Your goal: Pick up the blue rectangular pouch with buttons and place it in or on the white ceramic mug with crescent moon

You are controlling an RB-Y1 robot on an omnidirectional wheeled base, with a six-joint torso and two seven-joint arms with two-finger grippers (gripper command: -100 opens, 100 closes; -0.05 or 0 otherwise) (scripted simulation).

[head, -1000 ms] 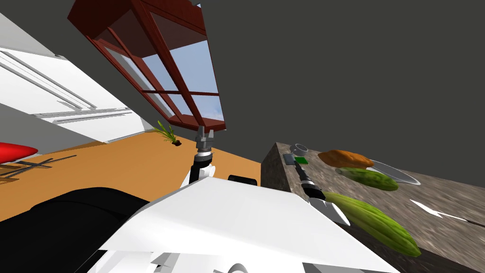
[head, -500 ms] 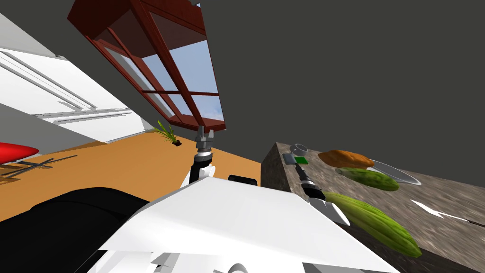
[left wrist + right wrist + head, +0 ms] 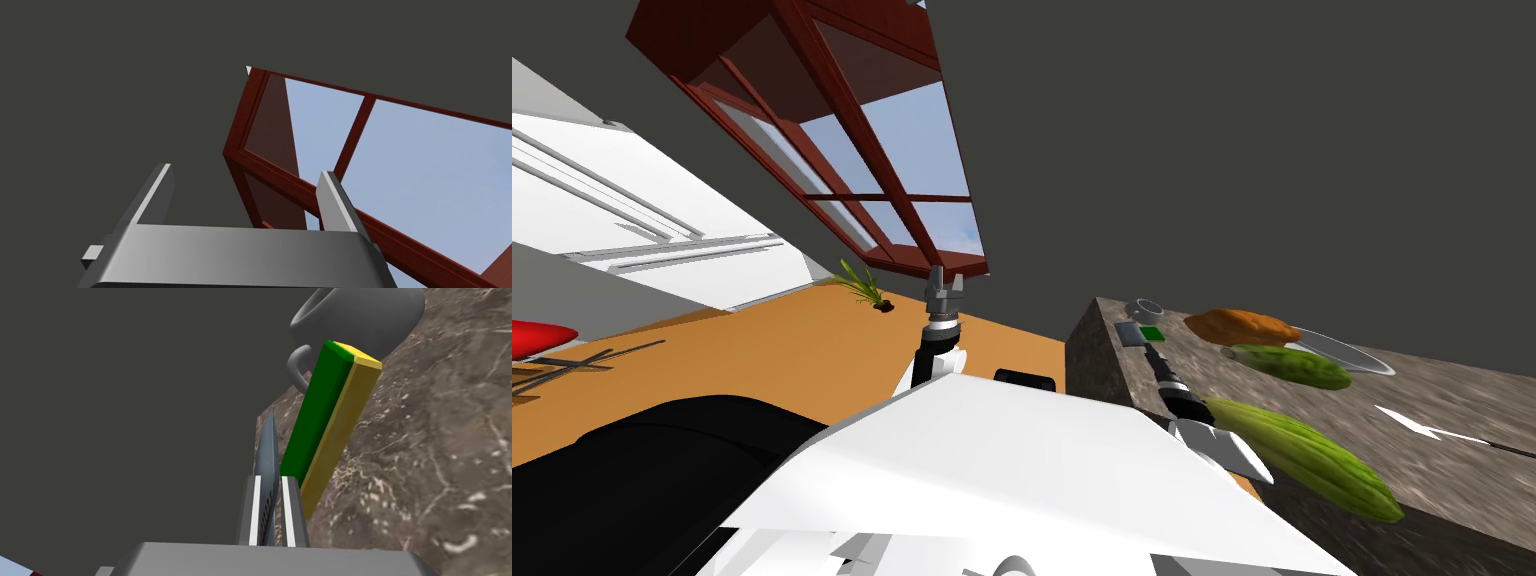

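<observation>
Right claw is clamping fully down on the pouch, a thin blue-grey sheet seen edge-on here. Both fingers are pressing its flat faces, with only the sheet's thickness between them. The pouch is sticking out past the fingertips toward the mug. Can't tell whether its lower edge is touching the table or hanging just above it.

The mug is rendering plain grey and standing upright, with its handle facing the claw side. A green-and-yellow block is sitting just right of the pouch, its far end reaching the mug's base.

In the head view the right claw is reaching over the table's far left corner. The pouch is showing there as a small grey-blue rectangle, with the block just to its right and the mug just beyond both.

Further right an orange lumpy item and a small green gourd are lying by a plate. A larger green gourd is lying nearer, right of the right forearm.

Left claw is standing wide open and holding nothing. In the head view it is pointing up in front of the red-framed window, well apart from the table, above the orange floor.
</observation>
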